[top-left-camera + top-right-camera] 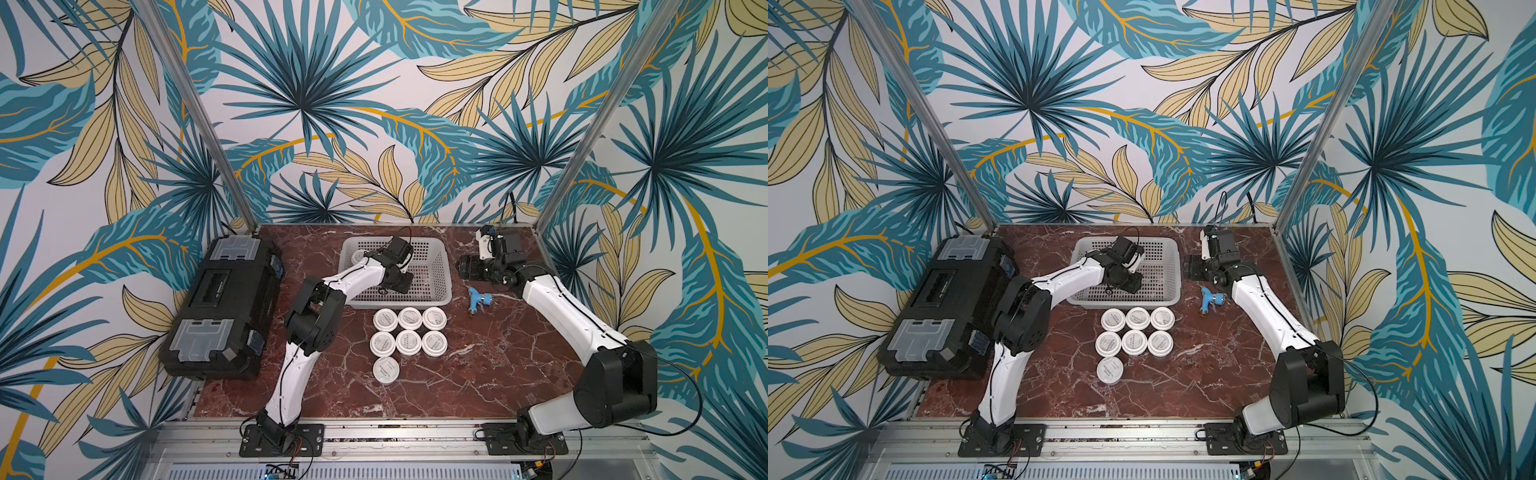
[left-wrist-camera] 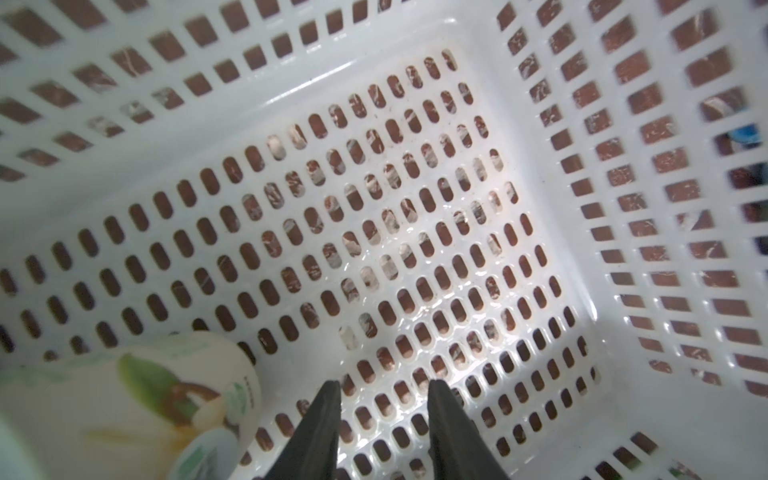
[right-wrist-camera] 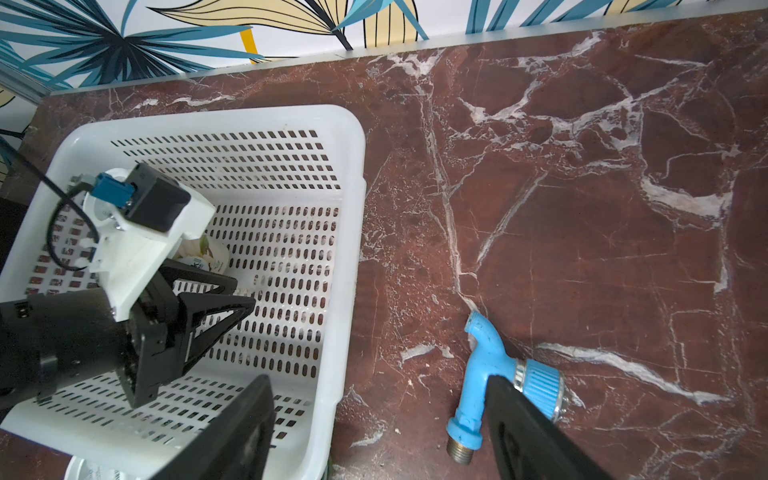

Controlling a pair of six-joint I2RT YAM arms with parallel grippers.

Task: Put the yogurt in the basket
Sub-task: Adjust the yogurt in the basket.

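Obs.: your left pincer (image 2: 384, 384) is down inside the basket (image 1: 434, 270). Its tips stand a little apart with bare perforated floor showing between them, so it pinches nothing. Just beside it one yogurt jar (image 2: 137, 399) rests on the basket floor, apparently on its side with its printed wall facing up. A second jar (image 1: 357, 256) stands upright in the basket's far left corner, partly hidden behind your left arm.

Seven yogurt jars (image 1: 408, 343) sit lids-up on the worktop (image 1: 478, 374) just in front of the basket. They form two rows of three, packed close, then a single one below the left column.

Your right pincer (image 3: 378, 380) hangs above the worktop beside the basket's right wall, fingers spread wide and empty. A blue hose nozzle (image 3: 478, 365) lies flat on the worktop close by, apart from the basket. The black toolbox (image 1: 224, 307) is at the left edge, lid closed.
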